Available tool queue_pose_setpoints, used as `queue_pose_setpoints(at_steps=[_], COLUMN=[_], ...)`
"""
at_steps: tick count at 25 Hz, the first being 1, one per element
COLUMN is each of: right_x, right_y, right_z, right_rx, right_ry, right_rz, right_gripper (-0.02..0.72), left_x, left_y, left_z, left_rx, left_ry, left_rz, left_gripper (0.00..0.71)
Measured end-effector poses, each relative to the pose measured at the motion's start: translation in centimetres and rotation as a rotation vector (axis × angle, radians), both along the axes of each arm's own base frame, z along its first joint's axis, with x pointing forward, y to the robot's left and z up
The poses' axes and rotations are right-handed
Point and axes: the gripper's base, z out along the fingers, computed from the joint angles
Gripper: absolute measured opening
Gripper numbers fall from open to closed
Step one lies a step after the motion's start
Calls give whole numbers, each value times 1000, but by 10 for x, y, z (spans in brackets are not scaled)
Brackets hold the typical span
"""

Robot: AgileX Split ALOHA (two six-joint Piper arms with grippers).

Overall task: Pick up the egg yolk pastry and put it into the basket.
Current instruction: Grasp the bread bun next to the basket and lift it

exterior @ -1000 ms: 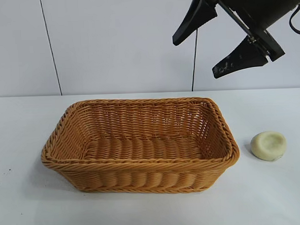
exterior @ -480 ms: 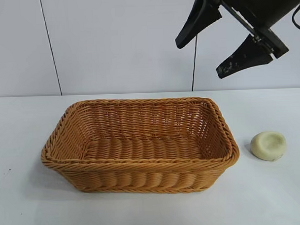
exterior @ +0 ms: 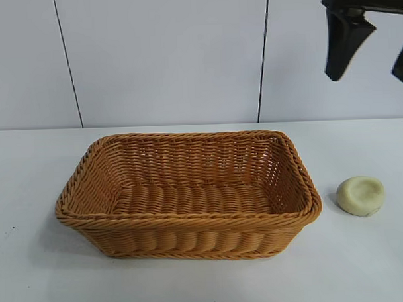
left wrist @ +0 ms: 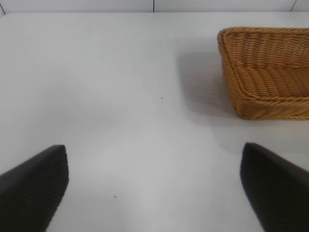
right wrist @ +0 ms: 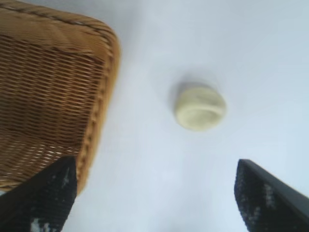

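One basket (exterior: 187,194) stands on one table (exterior: 34,276). One pastry (exterior: 360,196) lies on the tabletop just beside it. Two grippers show: the right gripper (exterior: 373,49), with two fingers spread apart, and the left gripper (left wrist: 154,193), likewise with two fingers spread apart.

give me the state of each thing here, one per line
egg yolk pastry: lying flat on the table, to the right of the basket, apart from it, untouched
basket: upright, empty
right gripper: open, high above the pastry, holding nothing
left gripper: open, over bare table, holding nothing
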Motion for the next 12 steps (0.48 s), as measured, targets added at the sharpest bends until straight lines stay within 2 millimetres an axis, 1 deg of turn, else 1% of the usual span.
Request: queue_pose_setpoints(at_steps=[6,7,9,12], right_x=[4,5,10,20], right_y=[-34,-39,-45,-48], right_z=[0,-3,-11,-33], right_rx=[16,29,70,108], right_ry=[4,13,39,106], right_rz=[-112,-127,-151,-168], right_gripper=[635,635,635,635], left_x=[0,0,0,0], left_y=[0,0,0,0], left_z=[0,0,0,0], left_rx=[0,0,0,0], left_ry=[0,0,0,0], left_rz=[0,0,0,0], left_gripper=[692,692,692,692])
